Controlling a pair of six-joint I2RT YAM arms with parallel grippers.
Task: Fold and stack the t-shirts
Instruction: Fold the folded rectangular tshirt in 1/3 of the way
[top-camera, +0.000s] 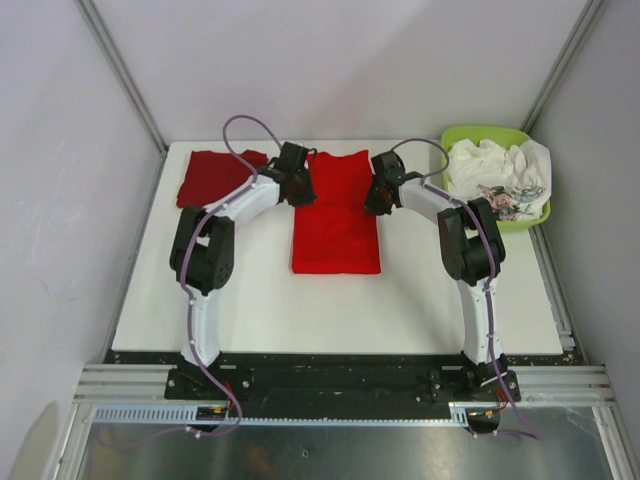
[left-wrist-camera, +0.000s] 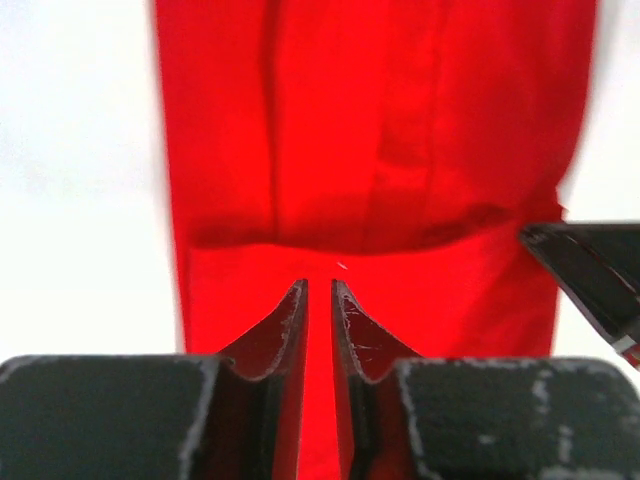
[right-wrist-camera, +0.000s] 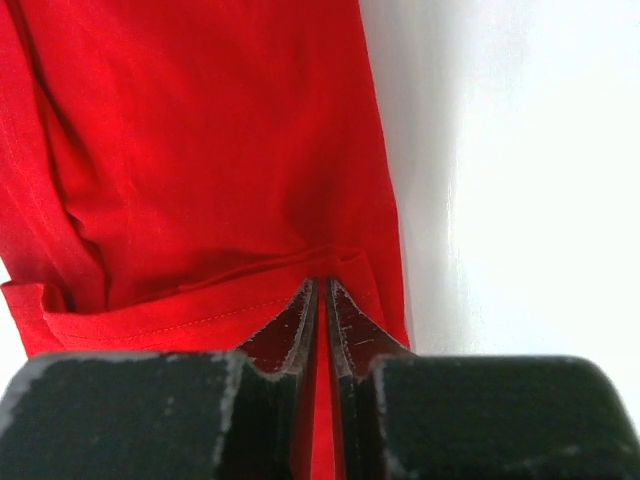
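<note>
The bright red t-shirt (top-camera: 336, 235) lies folded into a long strip at the table's middle, plain side up, with no print showing. My left gripper (top-camera: 300, 188) is at its left edge and my right gripper (top-camera: 377, 197) at its right edge, both about midway along its length. In the left wrist view the left gripper (left-wrist-camera: 320, 283) is nearly closed above red cloth (left-wrist-camera: 370, 130). In the right wrist view the right gripper (right-wrist-camera: 320, 282) is pinched on the hem (right-wrist-camera: 190, 315). The darker red t-shirt (top-camera: 212, 176) lies folded at the back left.
A lime-green basket (top-camera: 480, 133) holding white printed cloth (top-camera: 497, 170) stands at the back right corner. Grey walls close in the white table (top-camera: 300, 310) at the back and sides. The right gripper's finger (left-wrist-camera: 590, 275) shows in the left wrist view.
</note>
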